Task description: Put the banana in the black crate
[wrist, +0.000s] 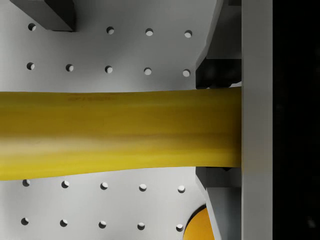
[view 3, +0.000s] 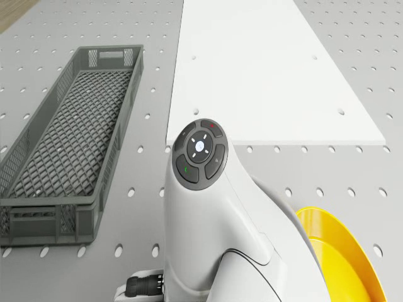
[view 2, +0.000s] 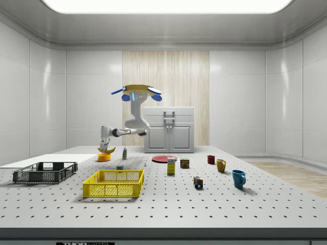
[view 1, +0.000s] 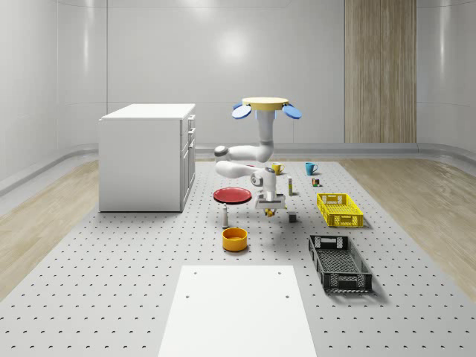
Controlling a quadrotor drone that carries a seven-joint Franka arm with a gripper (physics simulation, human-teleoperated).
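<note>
Gripper (view 2: 106, 148) fingers are clamped on the banana (wrist: 120, 134), which spans the wrist view as a wide yellow band held between two dark finger pads (wrist: 218, 74), lifted above the perforated table (wrist: 125, 50). From the side, the banana hangs at the gripper's tip, just above the orange bowl (view 2: 104, 157). The drone (view 1: 266, 106) hovers in mid-air over the middle of the table, its white arm (view 1: 242, 160) bending down beneath it. In the whole-scene view, taking the gripper as the dial's centre, the orange bowl sits at about 7 o'clock and the black crate (view 1: 339, 262) lies at about 5 o'clock, well apart from the banana. The yellow crate (view 1: 340, 209) lies at 3 o'clock, the red plate (view 1: 233, 195) at 9 o'clock. A white cabinet (view 1: 147, 156) stands at 10 o'clock. In the drone view, the black crate lies beside a white panel (view 3: 264, 69).
</note>
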